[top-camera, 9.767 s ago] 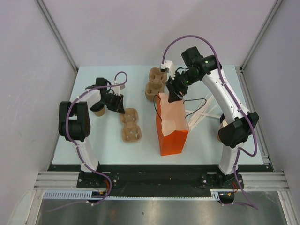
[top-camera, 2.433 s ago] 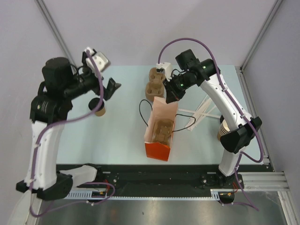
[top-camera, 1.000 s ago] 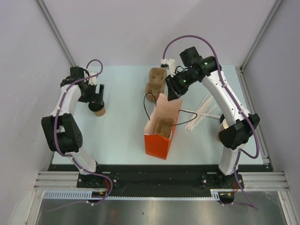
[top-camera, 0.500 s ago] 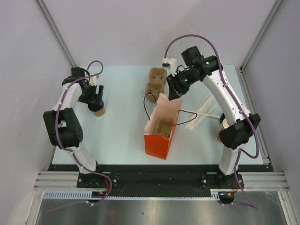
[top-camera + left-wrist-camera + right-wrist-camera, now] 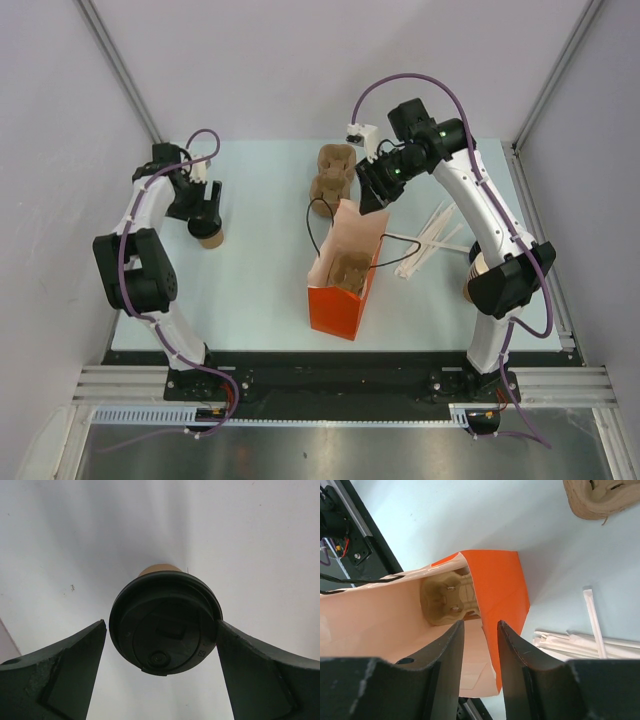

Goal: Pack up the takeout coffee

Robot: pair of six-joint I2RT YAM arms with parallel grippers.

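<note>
The takeout coffee (image 5: 211, 237), a tan paper cup with a black lid (image 5: 165, 625), stands upright on the table at the left. My left gripper (image 5: 161, 622) hangs straight over it, open, one finger (image 5: 70, 670) on each side of the lid; the right finger sits against the rim and the left is a sliver off. An orange paper bag (image 5: 335, 312) stands open mid-table with a brown pulp carrier (image 5: 451, 597) at its bottom. My right gripper (image 5: 480, 622) is at the bag's far rim, partly open, with the orange wall passing between its fingers.
A second pulp carrier (image 5: 333, 175) lies behind the bag. Wrapped straws (image 5: 435, 235) are scattered at the right, and a stack of lidless cups (image 5: 478, 270) stands by the right arm. Black cord handles (image 5: 400, 250) trail from the bag.
Since the earliest frames a carrier has gone from the table into the bag. The left arm swung back and came down over the cup. Over the last second almost nothing has moved.
</note>
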